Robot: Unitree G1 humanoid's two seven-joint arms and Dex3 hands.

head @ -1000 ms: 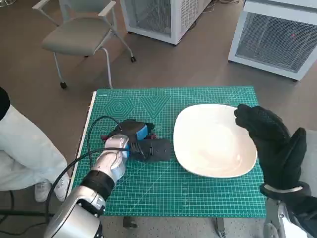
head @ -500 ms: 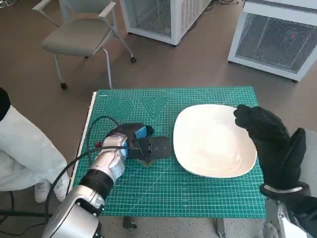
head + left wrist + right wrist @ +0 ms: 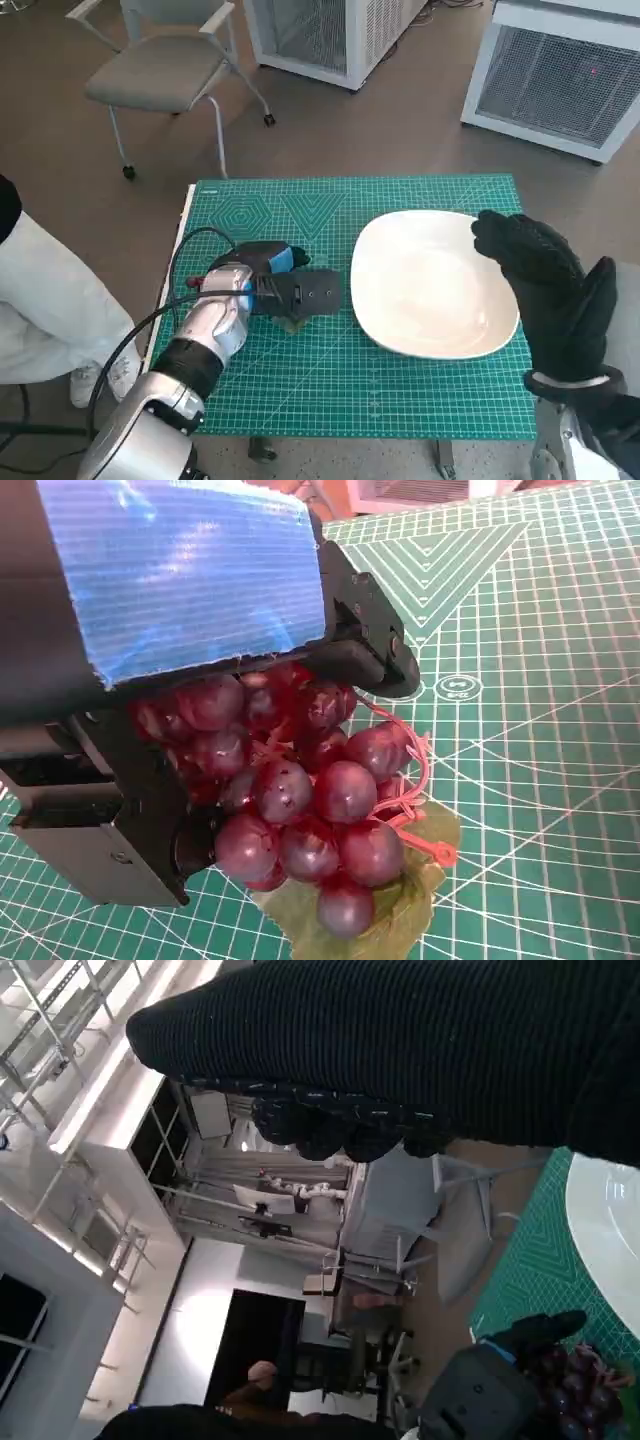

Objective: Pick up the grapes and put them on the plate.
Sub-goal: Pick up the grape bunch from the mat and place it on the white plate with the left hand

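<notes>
one bunch, grapes (image 3: 300, 810), gripped in left hand (image 3: 290, 293) over green mat (image 3: 400, 390), beside plate (image 3: 430, 285). soft, lumpy, light load; berries may detach; hold around bunch body. left wrist view shows leaf under grapes; head view hides bunch. right hand (image 3: 550, 290) raised by plate's right edge, apparently empty, fingers loosely extended.

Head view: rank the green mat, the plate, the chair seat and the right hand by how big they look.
1. Green mat
2. Plate
3. Right hand
4. Chair seat
The hand covers more area than the seat; it sits much nearer the camera, which inflates it.
</notes>
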